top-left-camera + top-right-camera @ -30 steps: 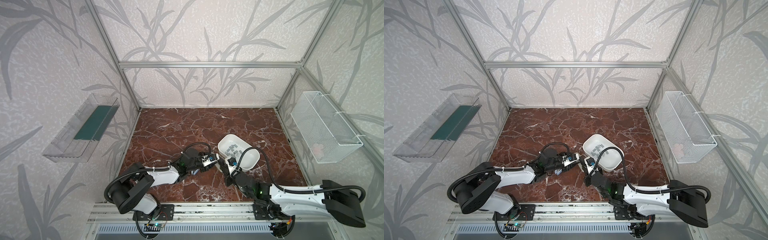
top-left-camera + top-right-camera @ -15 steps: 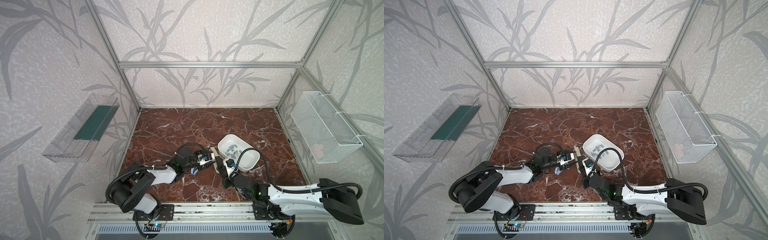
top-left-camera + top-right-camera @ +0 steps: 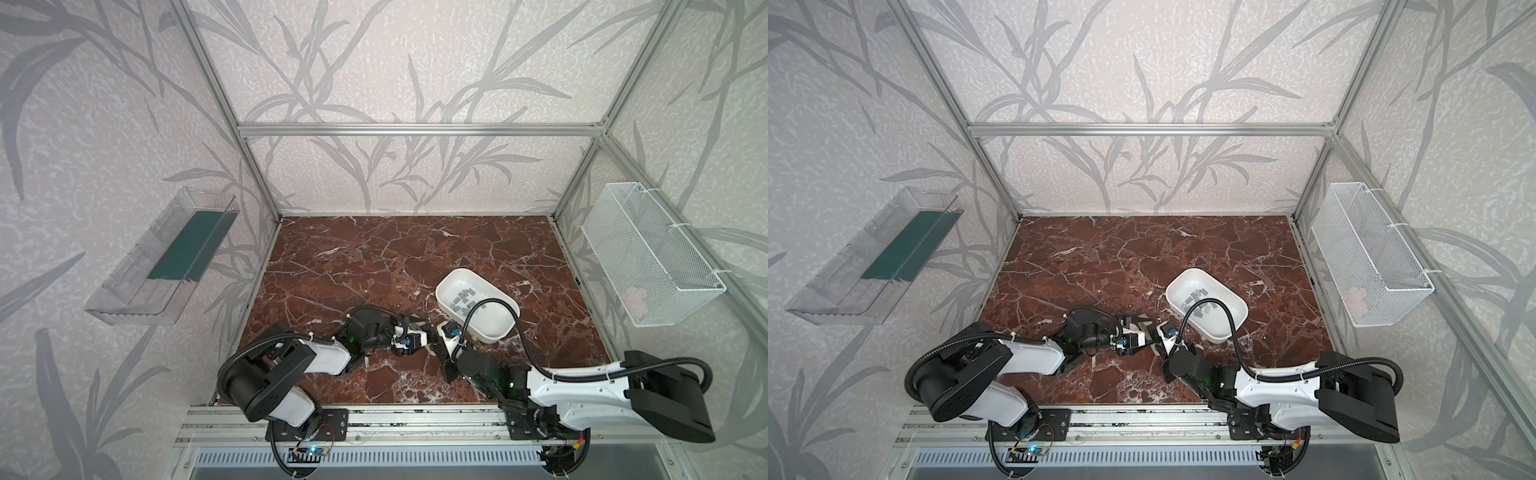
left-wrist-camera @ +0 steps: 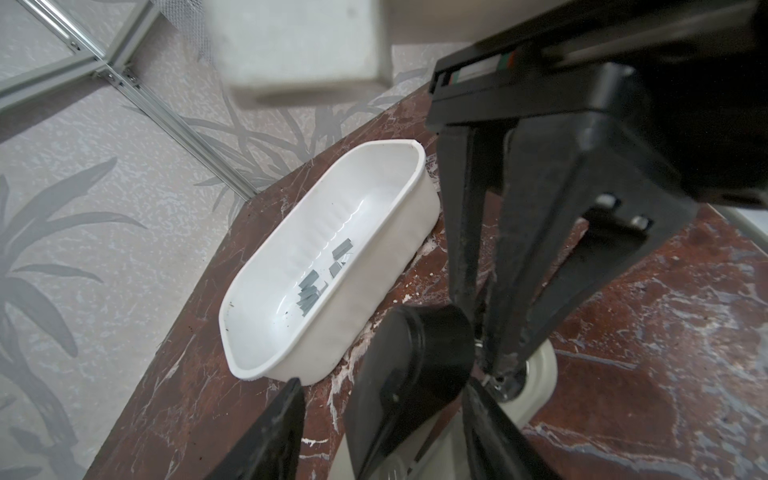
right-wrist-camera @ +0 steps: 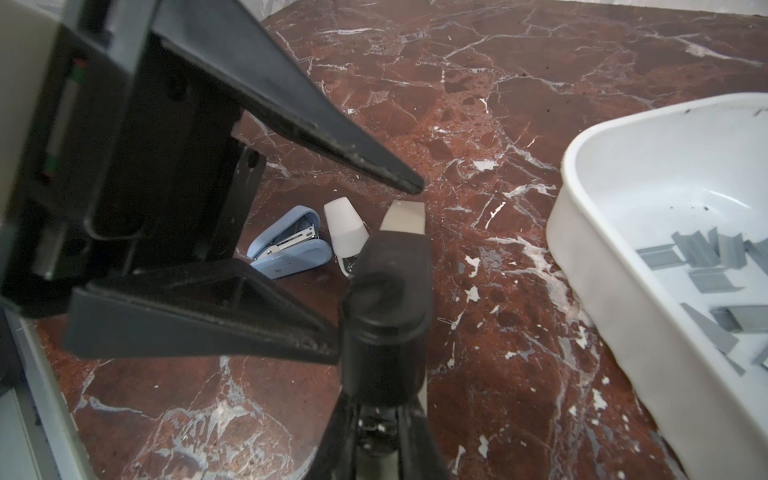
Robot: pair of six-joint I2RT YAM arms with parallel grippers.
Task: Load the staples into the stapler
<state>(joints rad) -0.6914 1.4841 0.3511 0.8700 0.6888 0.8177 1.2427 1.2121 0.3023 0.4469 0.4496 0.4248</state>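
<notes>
Through my right wrist camera, my right tool (image 5: 376,401) is clenched on the black stapler (image 5: 386,291), its pale metal end pointing away from me. My left tool (image 5: 372,268) stands spread wide about that stapler. One finger (image 5: 199,316) is just beside its body, touching or not I cannot tell, and the other is well clear. A blue stapler (image 5: 291,247) and a white stapler (image 5: 345,232) lie side by side on the marble worktop (image 5: 498,104). The staples (image 5: 706,257) lie loose in the white tub (image 5: 590,270).

Through my left wrist camera, the black stapler (image 4: 407,365) sits between my left tool's parted fingers with a gap showing. The right tool's closed fingers come down on its end.

In both top views my tools meet at the near middle of the worktop, just left of the tub (image 3: 496,332). The staples (image 3: 465,300) lie in its far half.
</notes>
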